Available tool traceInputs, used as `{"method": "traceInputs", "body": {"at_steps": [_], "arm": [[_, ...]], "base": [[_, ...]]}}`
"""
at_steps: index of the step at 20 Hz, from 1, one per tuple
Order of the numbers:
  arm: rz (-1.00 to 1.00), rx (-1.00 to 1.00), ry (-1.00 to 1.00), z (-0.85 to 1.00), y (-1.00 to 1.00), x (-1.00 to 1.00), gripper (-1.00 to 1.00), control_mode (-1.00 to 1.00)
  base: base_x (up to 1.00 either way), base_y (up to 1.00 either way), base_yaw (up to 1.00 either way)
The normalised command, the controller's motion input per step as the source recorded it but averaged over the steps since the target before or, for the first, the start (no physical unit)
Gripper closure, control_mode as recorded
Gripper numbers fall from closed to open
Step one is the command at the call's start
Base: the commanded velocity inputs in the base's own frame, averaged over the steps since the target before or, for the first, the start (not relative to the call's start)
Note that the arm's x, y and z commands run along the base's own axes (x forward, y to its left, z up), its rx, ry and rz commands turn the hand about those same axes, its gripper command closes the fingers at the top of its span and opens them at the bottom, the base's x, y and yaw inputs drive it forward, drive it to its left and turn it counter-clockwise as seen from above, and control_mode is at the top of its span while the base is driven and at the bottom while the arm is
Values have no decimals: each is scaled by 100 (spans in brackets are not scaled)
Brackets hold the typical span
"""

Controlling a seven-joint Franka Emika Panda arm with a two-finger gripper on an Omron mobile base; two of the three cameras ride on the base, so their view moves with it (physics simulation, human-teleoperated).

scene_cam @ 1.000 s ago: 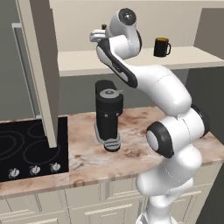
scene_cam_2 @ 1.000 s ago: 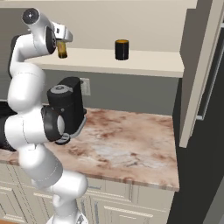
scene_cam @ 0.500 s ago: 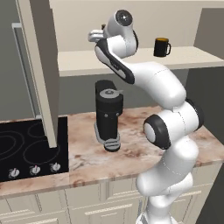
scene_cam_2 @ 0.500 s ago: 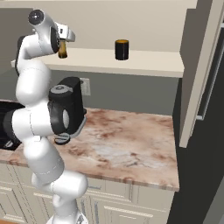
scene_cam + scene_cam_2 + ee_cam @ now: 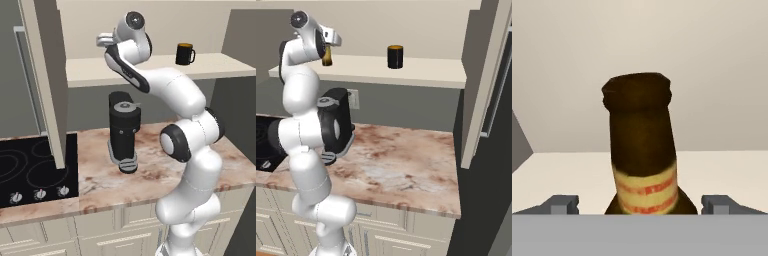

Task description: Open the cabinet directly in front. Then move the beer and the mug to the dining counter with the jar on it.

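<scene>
The cabinet stands open, its doors (image 5: 47, 75) swung wide and its pale shelf (image 5: 150, 70) bare to view. On the shelf's left part the brown beer (image 5: 643, 150) stands upright, also seen as the beer (image 5: 327, 56) behind my hand. My gripper (image 5: 647, 204) is open, one fingertip (image 5: 562, 202) on each side of the bottle's body, gaps showing on both sides. The dark mug (image 5: 184, 53) sits further right on the same shelf, handle to its right; in the right base view the mug (image 5: 395, 56) is well apart from the beer. The dining counter and the jar are out of view.
Below the shelf a black coffee machine (image 5: 124, 130) stands on the marbled counter (image 5: 406, 160), close under my arm. A black cooktop (image 5: 25, 170) lies at the counter's left end. The right cabinet door (image 5: 481, 85) juts out at the right.
My hand has edged a little further in along the shelf around the beer, and the arm's elbow has straightened up. Beer and mug have not moved.
</scene>
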Motion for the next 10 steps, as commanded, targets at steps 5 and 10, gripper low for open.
{"method": "traceInputs", "body": {"at_steps": [5, 10], "arm": [[0, 0, 0, 0, 3, 1, 100, -100], [0, 0, 0, 0, 0, 0, 100, -100]], "base": [[0, 0, 0], [0, 0, 0]]}}
